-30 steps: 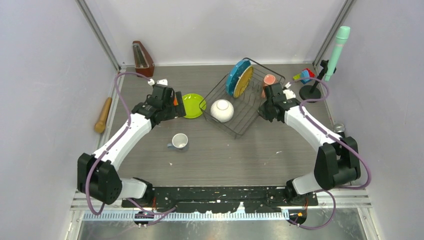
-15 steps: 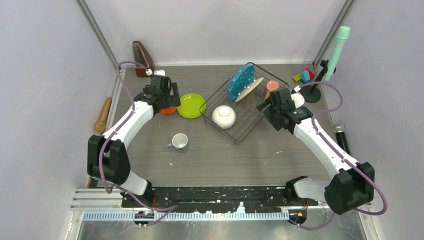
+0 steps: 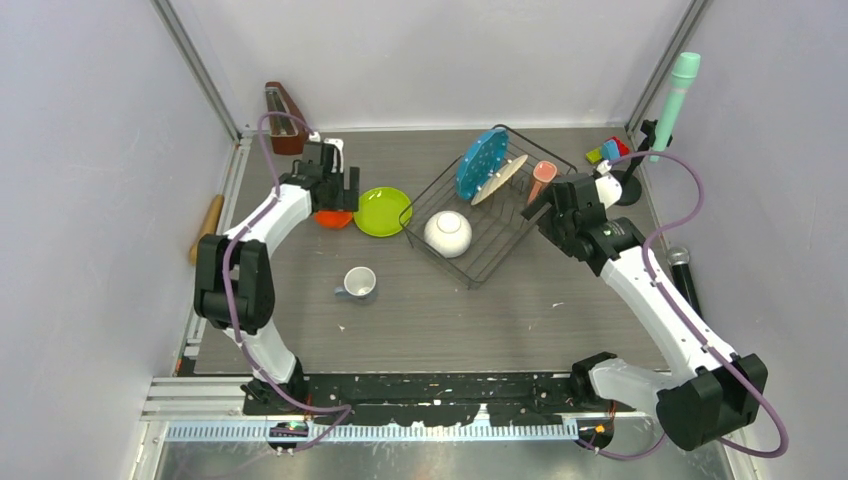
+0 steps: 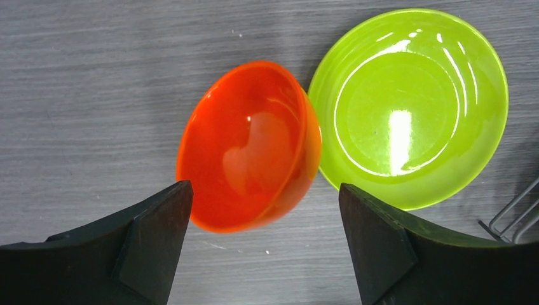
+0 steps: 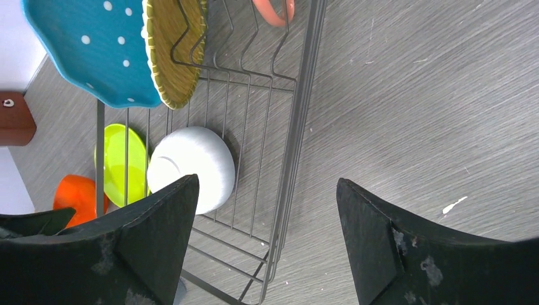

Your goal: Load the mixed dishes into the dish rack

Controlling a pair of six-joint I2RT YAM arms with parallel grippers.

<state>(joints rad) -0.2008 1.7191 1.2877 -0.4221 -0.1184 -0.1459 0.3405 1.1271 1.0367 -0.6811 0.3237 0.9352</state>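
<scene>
The black wire dish rack (image 3: pixel 497 243) (image 5: pixel 295 146) holds the blue white-dotted plate (image 3: pixel 478 163) (image 5: pixel 95 51) upright, a tan woven plate (image 3: pixel 500 179) (image 5: pixel 171 51) leaning beside it, the pink mug (image 3: pixel 541 176) (image 5: pixel 273 9) and the upturned white bowl (image 3: pixel 447 232) (image 5: pixel 194 165). My right gripper (image 3: pixel 556 205) (image 5: pixel 267 203) hangs open and empty over the rack's right edge. On the table left of the rack, the small orange bowl (image 3: pixel 333 218) (image 4: pixel 248 146) sits tilted against the lime-green plate (image 3: pixel 383 211) (image 4: pixel 413 105). My left gripper (image 3: pixel 335 195) (image 4: pixel 264 203) is open just above the bowl, holding nothing. The pale mug (image 3: pixel 358 283) stands nearer the front.
A brown metronome (image 3: pixel 285 118) stands at the back left and a wooden rolling pin (image 3: pixel 207 228) lies along the left wall. A green microphone on a stand (image 3: pixel 675 100), coloured blocks (image 3: pixel 608 152) and a black microphone (image 3: pixel 685 270) line the right side.
My right gripper opened and drew back from the pink mug, which now rests tipped in the rack. The rack turned slightly. My left gripper moved back over the orange bowl and narrowed a little.
</scene>
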